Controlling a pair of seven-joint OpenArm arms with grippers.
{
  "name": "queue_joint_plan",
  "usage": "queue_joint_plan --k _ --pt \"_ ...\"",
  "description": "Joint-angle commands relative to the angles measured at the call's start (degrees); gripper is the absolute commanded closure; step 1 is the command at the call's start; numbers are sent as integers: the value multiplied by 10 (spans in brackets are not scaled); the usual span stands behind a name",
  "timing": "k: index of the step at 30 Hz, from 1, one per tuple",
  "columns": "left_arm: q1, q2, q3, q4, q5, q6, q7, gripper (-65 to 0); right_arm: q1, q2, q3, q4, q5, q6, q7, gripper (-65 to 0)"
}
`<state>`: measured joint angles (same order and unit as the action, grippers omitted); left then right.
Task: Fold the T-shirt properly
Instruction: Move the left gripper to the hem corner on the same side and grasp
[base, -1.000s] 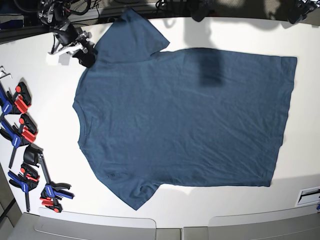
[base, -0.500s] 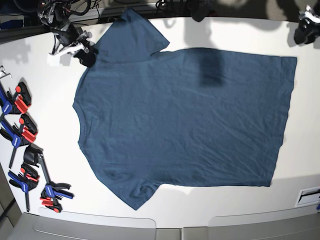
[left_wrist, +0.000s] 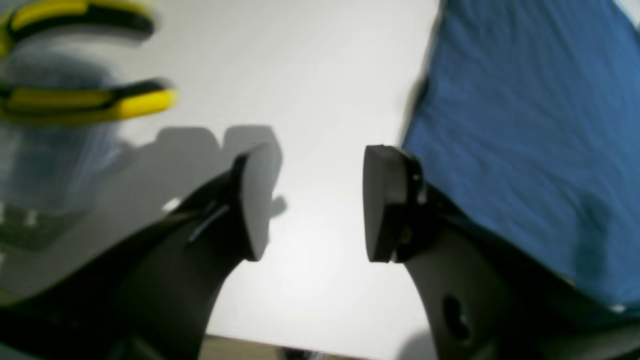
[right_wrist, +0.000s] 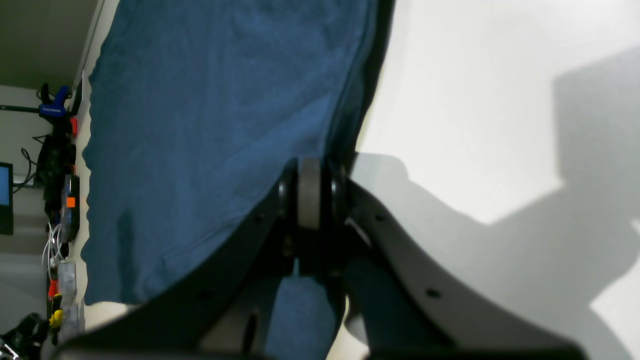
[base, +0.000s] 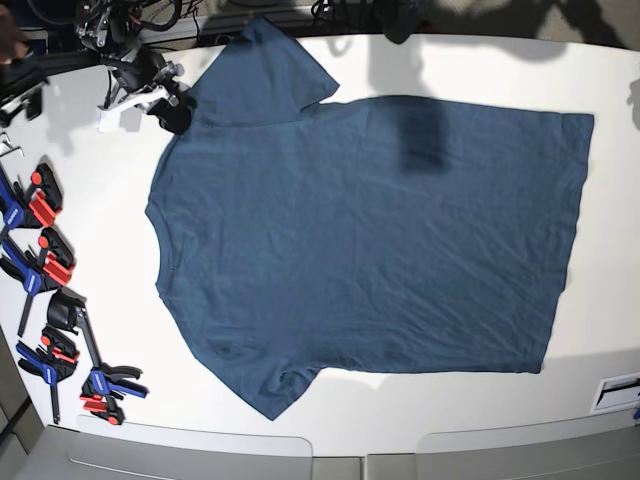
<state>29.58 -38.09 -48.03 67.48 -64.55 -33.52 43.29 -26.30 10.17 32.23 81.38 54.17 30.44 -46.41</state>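
The dark navy-teal T-shirt (base: 370, 240) lies spread flat on the white table (base: 620, 300), collar to the left and hem to the right. My right gripper (base: 173, 108) rests at the shirt's upper-left shoulder, beside the upper sleeve. In the right wrist view the right gripper (right_wrist: 310, 192) is shut, pads pressed together right at the T-shirt (right_wrist: 210, 125) edge; whether fabric is pinched I cannot tell. My left gripper (left_wrist: 315, 200) hangs open over bare table, nothing between its pads, with the T-shirt (left_wrist: 530, 125) just to its right. The left arm is outside the base view.
Several red, blue and black clamps (base: 45, 265) lie along the table's left edge. A blurred yellow-and-black tool (left_wrist: 85, 100) sits off to the left of the left gripper. A white label (base: 617, 390) lies near the lower right corner. Cables crowd the back edge.
The left gripper, seen at the top right edge half a second ago, has left the base view. The shirt and right gripper have not moved.
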Motion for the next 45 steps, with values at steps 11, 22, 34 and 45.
queue_joint_plan --k 11,22,34,45 --pt "-57 -20 87 -122 -56 -25 21 -265 -1 0 -2 -4 -2 -10 -10 0" --pt "-99 -8 199 -122 -26 -25 44 -266 -1 0 -2 -4 -2 -11 -12 0" --pt "-97 -2 231 -104 -25 -27 115 -267 -1 0 -2 -4 -2 -11 -17 0" --pt "-96 14 231 -86 -25 -27 133 -267 -1 0 -2 -4 -2 -11 -19 0"
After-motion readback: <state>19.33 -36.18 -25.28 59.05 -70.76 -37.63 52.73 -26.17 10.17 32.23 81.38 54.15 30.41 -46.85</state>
